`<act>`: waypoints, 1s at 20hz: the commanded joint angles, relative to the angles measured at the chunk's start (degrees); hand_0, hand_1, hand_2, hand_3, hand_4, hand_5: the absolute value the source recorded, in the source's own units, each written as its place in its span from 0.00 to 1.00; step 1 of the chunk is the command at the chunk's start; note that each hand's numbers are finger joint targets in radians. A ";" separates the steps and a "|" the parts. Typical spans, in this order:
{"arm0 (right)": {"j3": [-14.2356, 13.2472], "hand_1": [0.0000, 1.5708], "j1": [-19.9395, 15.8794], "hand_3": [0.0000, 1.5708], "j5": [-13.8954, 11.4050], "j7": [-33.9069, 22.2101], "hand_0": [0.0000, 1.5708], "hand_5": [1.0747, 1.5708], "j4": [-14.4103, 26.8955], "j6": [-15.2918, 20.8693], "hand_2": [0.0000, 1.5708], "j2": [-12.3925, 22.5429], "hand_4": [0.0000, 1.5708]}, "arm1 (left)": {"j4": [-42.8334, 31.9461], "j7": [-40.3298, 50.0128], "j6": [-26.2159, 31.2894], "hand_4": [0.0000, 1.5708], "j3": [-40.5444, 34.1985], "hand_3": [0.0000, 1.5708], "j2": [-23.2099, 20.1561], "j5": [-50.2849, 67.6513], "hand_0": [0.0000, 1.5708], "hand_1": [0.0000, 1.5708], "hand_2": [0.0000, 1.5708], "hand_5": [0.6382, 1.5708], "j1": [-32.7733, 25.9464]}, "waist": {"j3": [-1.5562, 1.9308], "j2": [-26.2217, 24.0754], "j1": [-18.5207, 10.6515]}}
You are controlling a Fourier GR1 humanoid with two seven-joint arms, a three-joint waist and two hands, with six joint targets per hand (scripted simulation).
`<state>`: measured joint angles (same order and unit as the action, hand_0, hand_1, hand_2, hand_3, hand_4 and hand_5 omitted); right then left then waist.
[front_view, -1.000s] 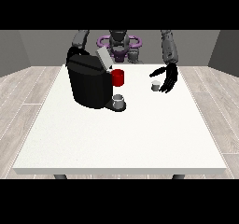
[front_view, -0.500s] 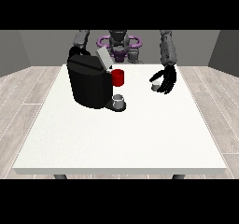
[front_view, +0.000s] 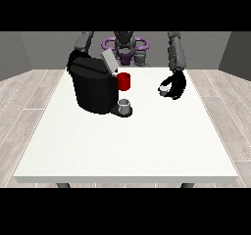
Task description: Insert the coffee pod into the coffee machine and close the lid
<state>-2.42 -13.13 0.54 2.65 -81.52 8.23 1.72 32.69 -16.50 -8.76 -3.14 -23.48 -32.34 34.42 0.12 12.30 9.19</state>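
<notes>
The black coffee machine (front_view: 93, 89) stands on the table's left half, with its grey lid (front_view: 109, 60) tilted up and open. A red holder (front_view: 124, 81) juts from its front, above a small grey cup (front_view: 125, 105) on the drip tray. The hand at the view's right (front_view: 175, 86) sits right of the machine, low over the table. Its fingers curl round a small pale coffee pod (front_view: 163, 89). The arm at the view's left (front_view: 84, 43) comes down behind the machine, and its hand is mostly hidden by the machine's body.
The white table (front_view: 127, 146) stretches wide towards the camera. The robot's torso with a purple ring (front_view: 125, 45) stands behind the far edge. Grey wooden floor surrounds the table.
The fingers of the hand at the view's right have drawn in closer around the pod. That hand has barely shifted. The machine and its lid have not moved.
</notes>
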 commanded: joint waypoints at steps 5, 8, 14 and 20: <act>0.21 0.00 -2.77 0.00 -0.39 -1.41 0.00 1.00 -0.50 1.65 0.00 -0.78 0.26 | -2.98 -4.11 -1.15 0.30 -0.12 0.83 -1.82 -2.79 0.78 0.78 0.86 1.00 2.88 | -0.16 2.15 -0.27; -1.87 0.00 1.01 0.00 1.20 -0.19 0.00 1.00 3.15 0.13 0.00 0.40 0.27 | -0.51 -1.71 2.13 0.36 2.50 0.91 2.58 -3.42 0.91 0.91 0.93 1.00 1.26 | -0.12 -4.88 -1.69; -2.39 0.00 -2.15 0.00 0.78 -1.22 0.00 1.00 7.69 1.39 0.00 -0.01 0.32 | 3.07 -1.48 10.32 0.38 2.58 0.87 0.08 -2.56 0.85 0.85 0.89 1.00 9.65 | -0.10 -5.42 -2.75; -0.10 0.00 -1.41 0.00 0.67 -1.90 0.00 1.00 5.35 -0.20 0.00 -0.31 0.28 | 3.09 0.19 11.77 0.35 0.89 0.82 -0.66 -2.41 0.80 0.80 0.85 1.00 12.28 | -0.14 -6.04 0.48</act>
<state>-4.42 -13.33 2.03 3.49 -74.18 7.08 2.55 35.96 -17.23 1.98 -1.60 -23.60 -34.47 44.37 0.02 6.50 7.97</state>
